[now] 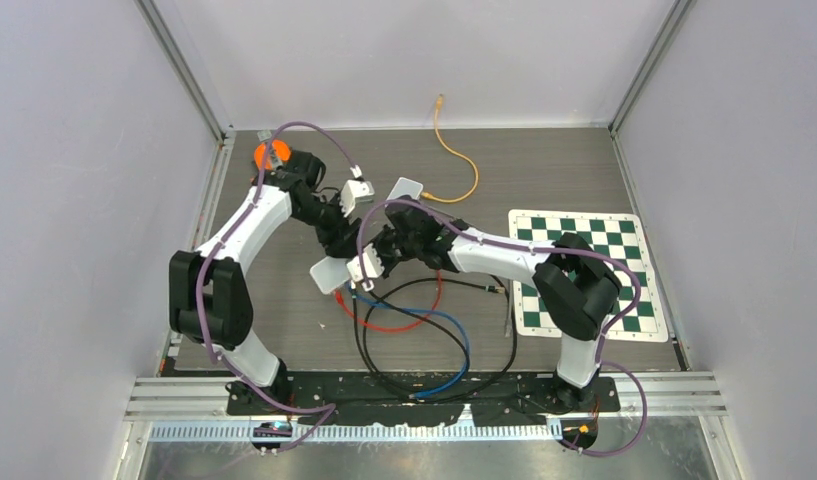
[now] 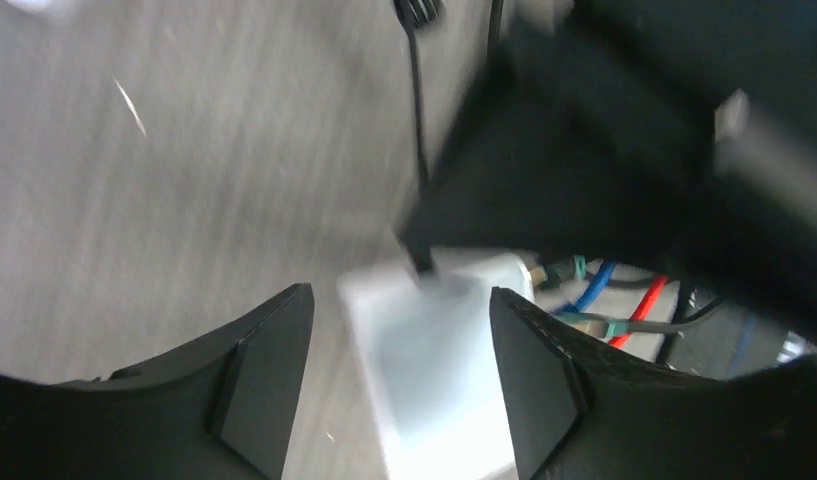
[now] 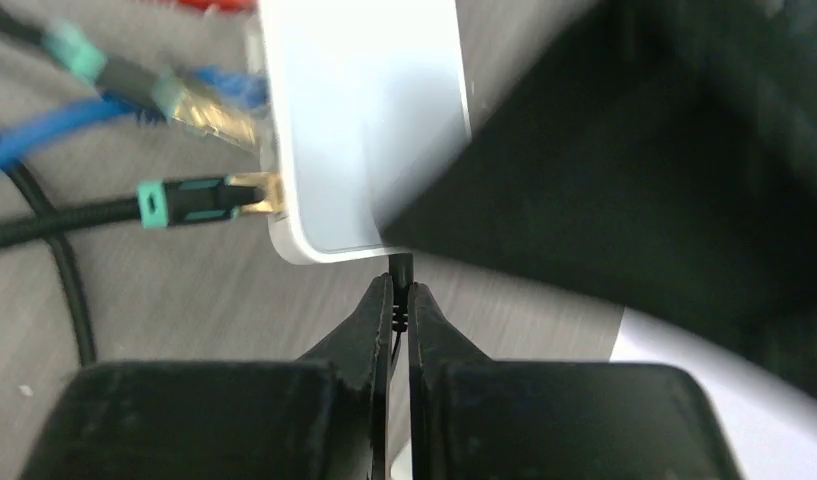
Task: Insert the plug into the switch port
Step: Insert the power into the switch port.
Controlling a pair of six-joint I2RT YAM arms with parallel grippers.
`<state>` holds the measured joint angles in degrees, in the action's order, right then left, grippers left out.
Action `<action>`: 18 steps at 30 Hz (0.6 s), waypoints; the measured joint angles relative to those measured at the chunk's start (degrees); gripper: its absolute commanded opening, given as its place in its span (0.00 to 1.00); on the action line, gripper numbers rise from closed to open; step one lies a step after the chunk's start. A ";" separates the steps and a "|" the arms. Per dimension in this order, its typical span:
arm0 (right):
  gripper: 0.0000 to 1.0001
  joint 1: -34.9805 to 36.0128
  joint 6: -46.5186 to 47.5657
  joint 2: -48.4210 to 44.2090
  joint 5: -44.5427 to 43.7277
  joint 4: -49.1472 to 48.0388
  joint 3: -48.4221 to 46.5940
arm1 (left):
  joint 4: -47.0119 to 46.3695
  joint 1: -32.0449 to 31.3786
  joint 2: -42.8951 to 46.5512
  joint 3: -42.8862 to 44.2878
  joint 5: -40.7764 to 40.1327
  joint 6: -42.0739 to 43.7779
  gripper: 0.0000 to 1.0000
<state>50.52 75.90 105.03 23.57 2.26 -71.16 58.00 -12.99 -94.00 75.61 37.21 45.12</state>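
Observation:
The white switch [image 1: 329,276] lies mid-table. In the left wrist view the switch [image 2: 439,365] sits between the fingers of my left gripper [image 2: 399,300]. That gripper is open: its right finger is against the switch's side and its left finger stands clear of it. My right gripper [image 3: 401,288] is shut on the thin black plug [image 3: 401,266]. The plug's tip meets the near edge of the switch [image 3: 364,110], and the port itself is hidden. From the other side, the plug [image 2: 420,250] touches the switch's far edge.
Red, blue and black cables [image 1: 414,330] loop from the switch toward the arm bases, with green-collared connectors [image 3: 199,197] plugged into its side. A yellow cable [image 1: 454,150] lies at the back, a chessboard mat [image 1: 584,270] at the right and an orange object [image 1: 271,155] at the back left.

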 measured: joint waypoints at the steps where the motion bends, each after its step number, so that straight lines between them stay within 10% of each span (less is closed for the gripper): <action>1: 0.05 0.22 -0.28 0.13 2.73 -0.52 -0.09 | -2.01 -0.04 -0.02 0.11 2.29 0.04 0.50; 18: 0.05 1.70 -6.71 0.35 2.67 -16.92 7.04 | -5.05 -0.31 0.72 -0.63 3.87 -0.79 0.62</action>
<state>52.23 69.19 105.38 26.24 -14.66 -64.12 52.95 -13.30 -93.27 74.98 41.08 44.34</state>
